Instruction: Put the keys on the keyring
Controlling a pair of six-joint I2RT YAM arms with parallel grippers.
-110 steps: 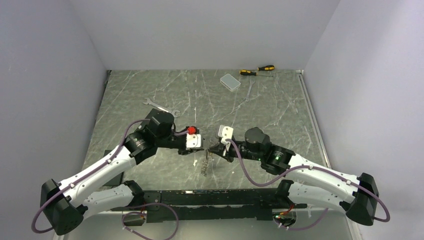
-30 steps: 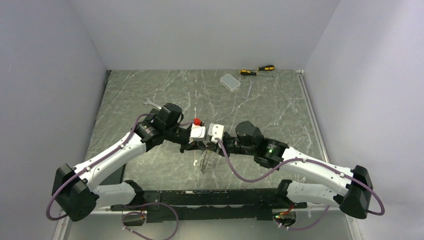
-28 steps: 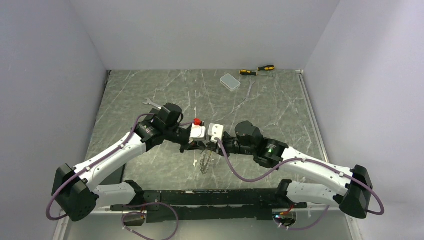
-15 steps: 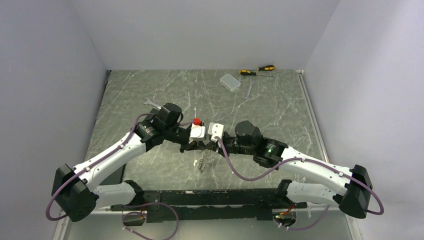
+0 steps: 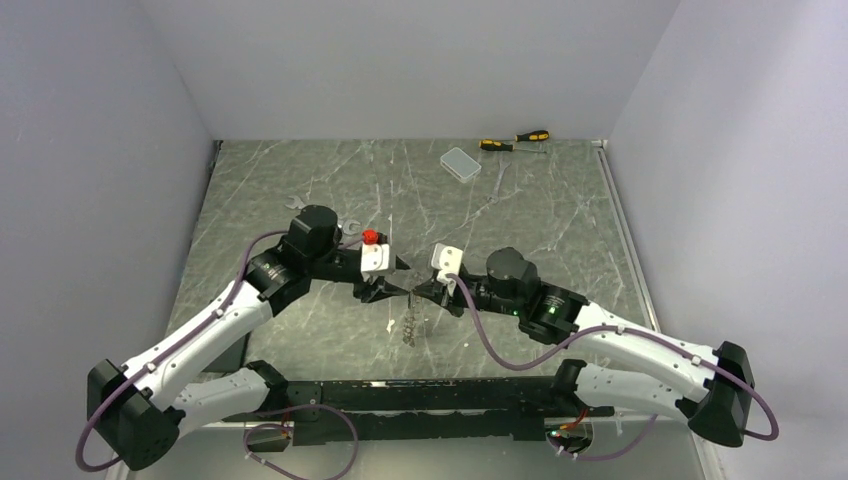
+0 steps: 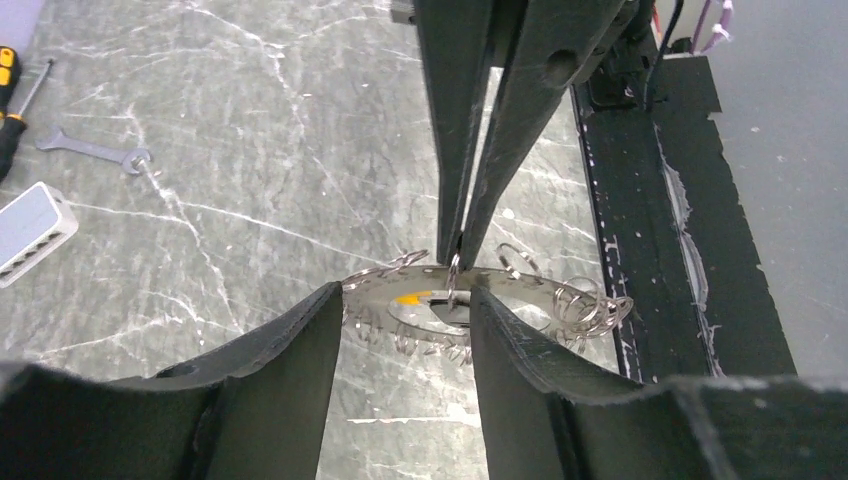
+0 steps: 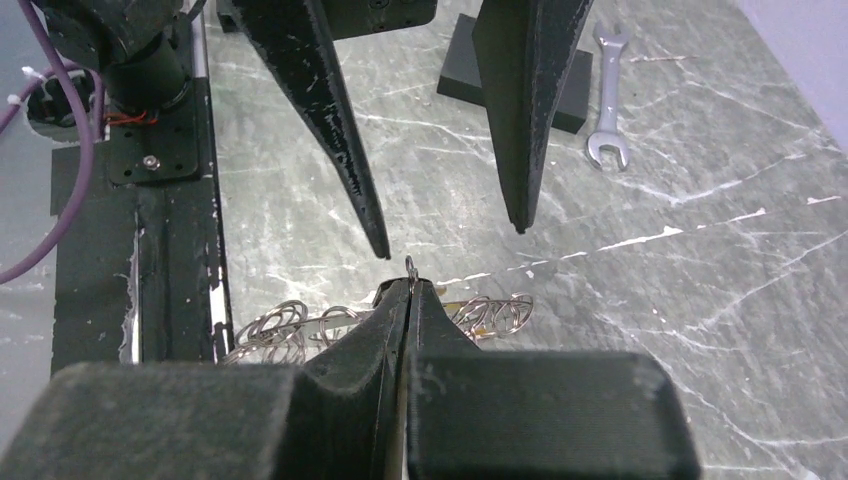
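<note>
My right gripper is shut, pinching a small ring at the top of the keyring, a silvery toothed loop that hangs below it, above the table. In the right wrist view my shut gripper hides the loop's middle. My left gripper is open and empty, its tips just left of the right one. In the left wrist view the left gripper faces the loop. A yellow-headed key and a dark piece show at the loop. I see no pale key.
A silver spanner lies behind the left arm. Two screwdrivers and a clear box lie at the back. A black block stands near the spanner. A black rail runs along the near edge.
The two grippers were pressed together over the keyring. The left arm has drawn back left with open fingers, the right arm has shifted right, and the keyring hangs from the right gripper.
</note>
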